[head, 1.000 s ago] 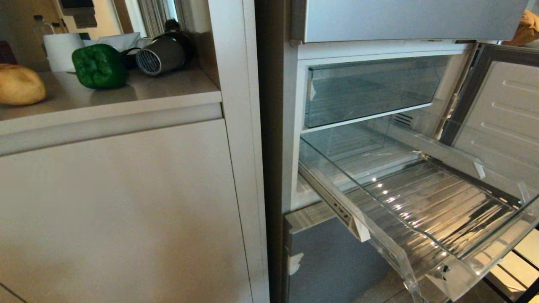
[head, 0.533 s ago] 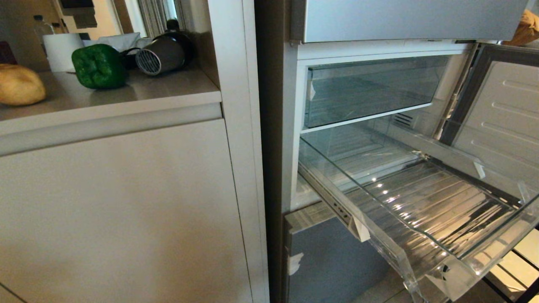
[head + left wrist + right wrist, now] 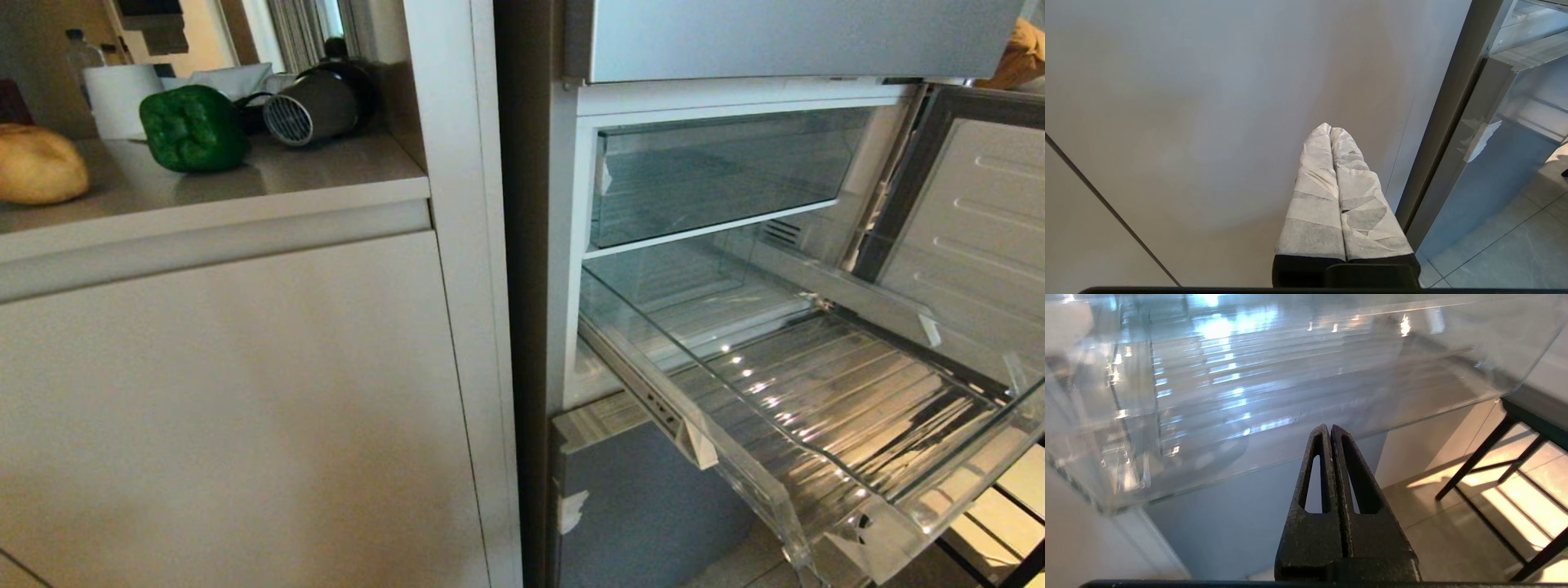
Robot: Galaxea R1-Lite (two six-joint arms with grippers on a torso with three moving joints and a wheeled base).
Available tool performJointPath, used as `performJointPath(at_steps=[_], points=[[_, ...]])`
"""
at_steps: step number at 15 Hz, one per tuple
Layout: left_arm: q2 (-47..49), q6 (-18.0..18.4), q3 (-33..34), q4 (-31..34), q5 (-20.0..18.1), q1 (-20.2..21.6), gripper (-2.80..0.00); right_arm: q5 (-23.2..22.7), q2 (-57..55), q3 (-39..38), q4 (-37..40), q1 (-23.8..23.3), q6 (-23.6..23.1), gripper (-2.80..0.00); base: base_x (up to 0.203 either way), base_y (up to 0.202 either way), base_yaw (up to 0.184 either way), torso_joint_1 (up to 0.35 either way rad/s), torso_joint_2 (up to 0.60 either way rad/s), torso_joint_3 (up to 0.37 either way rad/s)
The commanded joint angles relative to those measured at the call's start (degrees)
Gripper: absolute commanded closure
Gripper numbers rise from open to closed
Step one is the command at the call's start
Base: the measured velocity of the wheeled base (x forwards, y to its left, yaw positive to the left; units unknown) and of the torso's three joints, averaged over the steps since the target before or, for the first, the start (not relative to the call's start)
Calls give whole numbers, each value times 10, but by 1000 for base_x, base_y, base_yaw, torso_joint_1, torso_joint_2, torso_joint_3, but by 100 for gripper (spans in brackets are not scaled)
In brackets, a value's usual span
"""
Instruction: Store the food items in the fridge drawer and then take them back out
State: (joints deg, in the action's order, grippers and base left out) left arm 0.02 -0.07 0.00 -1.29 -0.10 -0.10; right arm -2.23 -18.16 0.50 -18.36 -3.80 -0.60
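Only wrist views caught the claws: right gripper pinched shut, empty, just below the pulled-out fridge drawer; left gripper closed, empty, facing the cabinet door left of that drawer. Nothing shifted from the earlier head frames. Potato and bell pepper sat on the counter left of the drawer, near a grey appliance.

Dim here; warm sunlight glares off my pulled-out fridge drawer, whose near wall blurs beside my right gripper.

potato left of pepper on counter.
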Motion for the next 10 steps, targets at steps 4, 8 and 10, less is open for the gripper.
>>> performJointPath(at_steps=[4, 8, 10], points=[[0, -1, 6, 0, 0, 0, 0, 2, 160, -4, 113, 27, -36, 0, 0, 0, 0, 0, 0, 0], [0, -1, 6, 0, 0, 0, 0, 12, 181, -4, 186, 37, -12, 0, 0, 0, 0, 0, 0, 0], [0, -1, 6, 0, 0, 0, 0, 19, 181, -4, 187, 36, 5, 0, 0, 0, 0, 0, 0, 0]])
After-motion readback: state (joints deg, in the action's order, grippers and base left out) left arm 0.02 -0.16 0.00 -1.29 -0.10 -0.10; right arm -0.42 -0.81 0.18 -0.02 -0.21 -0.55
